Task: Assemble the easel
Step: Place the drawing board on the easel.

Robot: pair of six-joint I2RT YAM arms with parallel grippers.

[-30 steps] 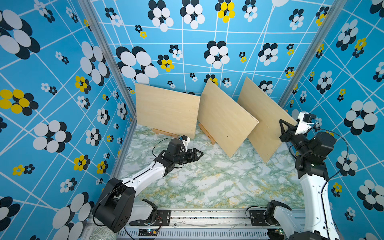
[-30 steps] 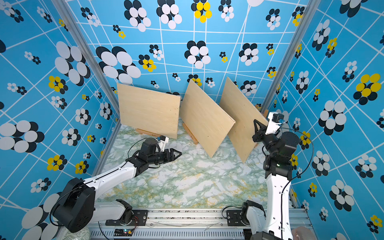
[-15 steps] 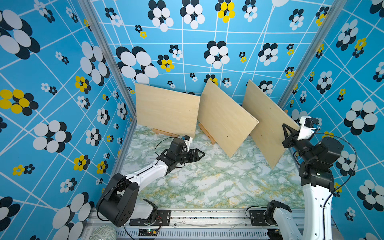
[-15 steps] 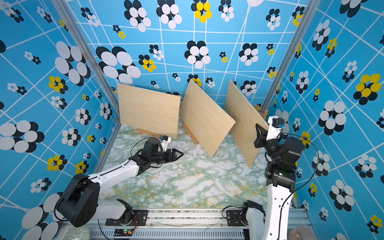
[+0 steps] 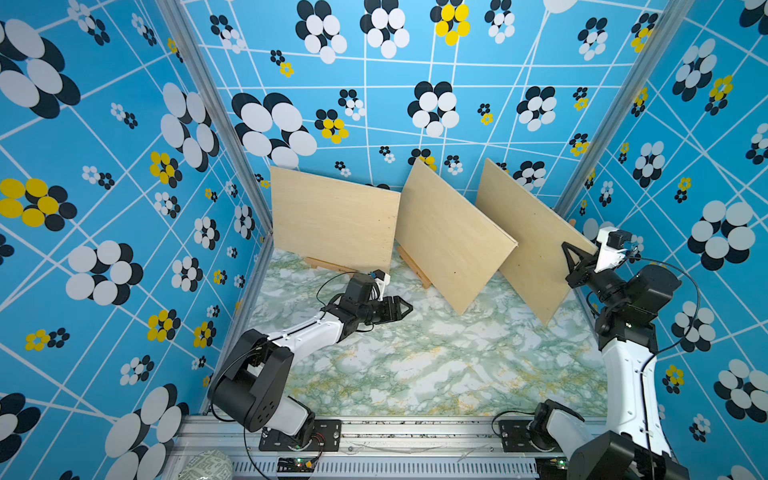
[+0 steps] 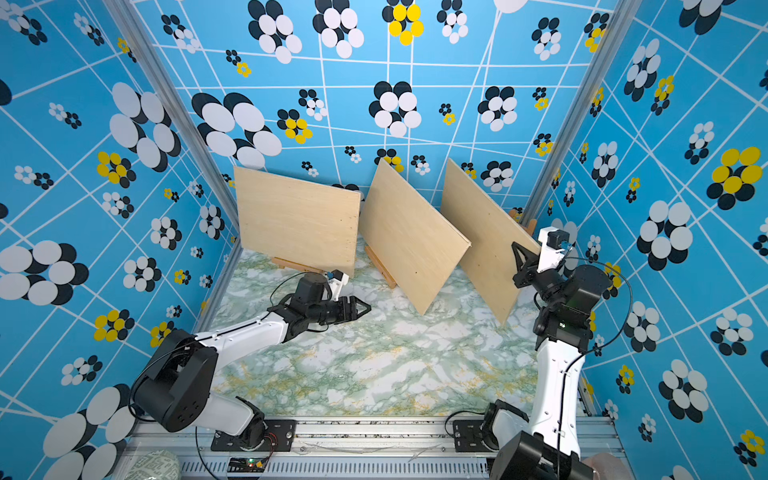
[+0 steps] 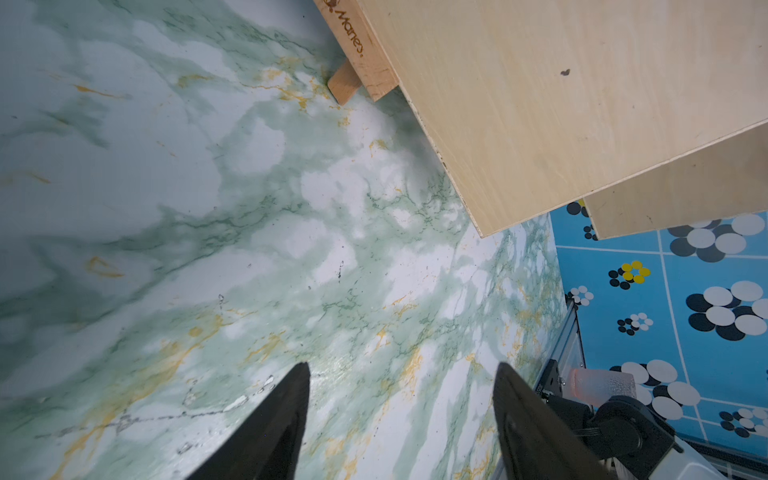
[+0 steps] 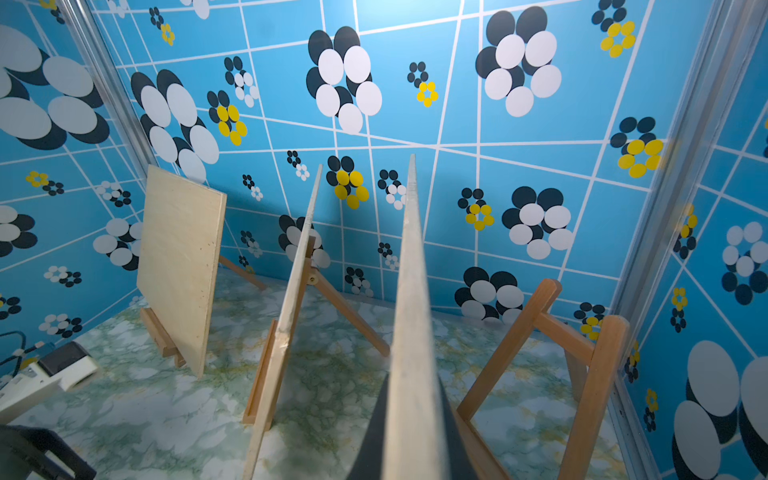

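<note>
Two tools: left tool (image 5: 405, 309) spread and empty, low over the green marble bench (image 5: 415, 365); right tool (image 5: 573, 259) pressed together, pinching the near edge of the right board (image 5: 528, 232).
Right board: tilted, near the right wall, just beside the bare easel (image 8: 602, 374); whether it sits on that ledge I cannot tell.
Middle board (image 5: 449, 245): farther back at centre, leaning on the middle easel (image 5: 411, 266).
Left board (image 5: 332, 220): by the back-left corner, leaning on the left easel (image 5: 324, 264).

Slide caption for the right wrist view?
Right gripper clamps a plywood board edge-on beside the bare easel; middle board and far board stand propped beyond.
</note>
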